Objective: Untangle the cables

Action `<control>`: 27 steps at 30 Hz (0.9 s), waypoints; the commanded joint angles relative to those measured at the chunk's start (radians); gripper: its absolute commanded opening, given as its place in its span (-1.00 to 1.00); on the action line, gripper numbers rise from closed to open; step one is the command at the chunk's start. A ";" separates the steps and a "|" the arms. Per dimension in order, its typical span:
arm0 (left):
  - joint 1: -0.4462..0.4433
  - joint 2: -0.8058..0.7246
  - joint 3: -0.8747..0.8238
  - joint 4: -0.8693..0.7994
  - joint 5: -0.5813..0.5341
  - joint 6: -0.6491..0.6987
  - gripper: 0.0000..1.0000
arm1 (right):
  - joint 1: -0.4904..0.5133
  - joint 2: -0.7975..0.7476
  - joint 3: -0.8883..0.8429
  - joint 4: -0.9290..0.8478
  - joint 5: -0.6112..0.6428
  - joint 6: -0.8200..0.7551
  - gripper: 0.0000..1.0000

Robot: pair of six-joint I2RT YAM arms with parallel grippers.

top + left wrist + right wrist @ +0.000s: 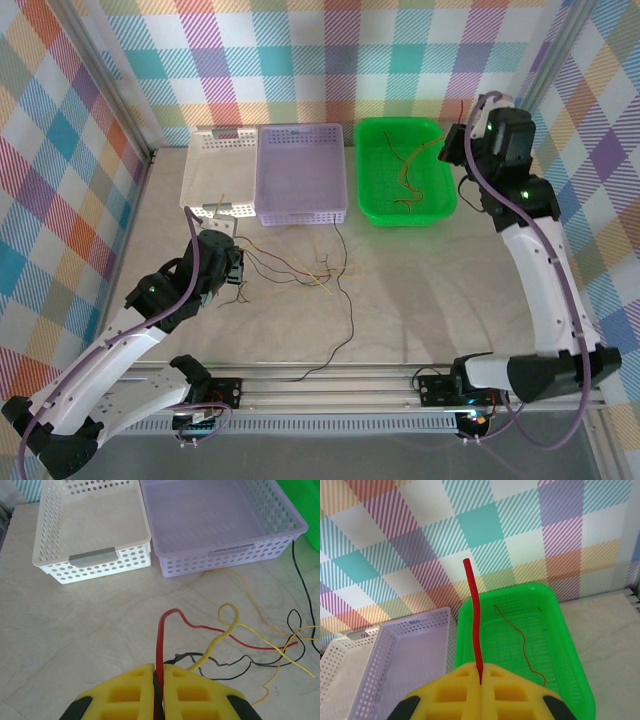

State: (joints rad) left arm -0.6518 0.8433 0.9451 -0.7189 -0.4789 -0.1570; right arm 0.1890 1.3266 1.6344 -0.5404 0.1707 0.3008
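White basket (212, 175) is seen at the back left of the surface (450, 290), with lilac basket (302, 172) pressed against its right side. Left arm (130, 335) is stretched in from the near left corner. Left fingers (145, 680) are held well above the surface, in front of the white basket, and are closed tight. A red cable (161, 640) is pinched between them. It rises out of the seam, is bent over, and is laid out to the right across the surface. A dark strand is also seen at the seam; whether it is gripped cannot be told.

Right of those fingers, the loose cables (318, 270) are spread in a tangle on the surface, in front of the lilac basket. A yellow cable (226, 625) with a small loop is crossed over the red one, and a black cable (235, 662) is wound among both. A long black cable (346, 320) is trailed from near the lilac basket's front right corner toward the near edge.

Green basket (400, 221) is set just beside the lilac one, further right. Curly orange cables (405, 178) are laid on its floor.

Right arm (545, 290) is raised along the right side. Right fingers (495, 685) are held up over the green basket's right rim, fully closed on a second red cable (472, 610), which is stood upright out of the seam in front of the checked wall (395, 540).
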 commanded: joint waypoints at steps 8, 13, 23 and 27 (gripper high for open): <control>0.008 -0.018 -0.016 0.026 -0.002 0.005 -1.00 | -0.013 0.238 0.198 -0.018 -0.036 -0.042 -1.00; 0.007 -0.015 -0.018 0.029 0.005 0.006 -1.00 | -0.019 0.365 0.306 -0.060 -0.048 -0.047 -1.00; 0.008 -0.011 -0.020 0.030 0.005 0.011 -1.00 | -0.025 0.562 0.427 -0.133 -0.049 -0.060 -1.00; 0.008 -0.015 -0.018 0.030 0.008 0.013 -1.00 | -0.025 0.618 0.415 -0.154 -0.033 -0.070 -1.00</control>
State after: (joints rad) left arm -0.6510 0.8402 0.9375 -0.7040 -0.4789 -0.1562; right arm 0.1692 1.9167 2.0308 -0.6617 0.1299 0.2523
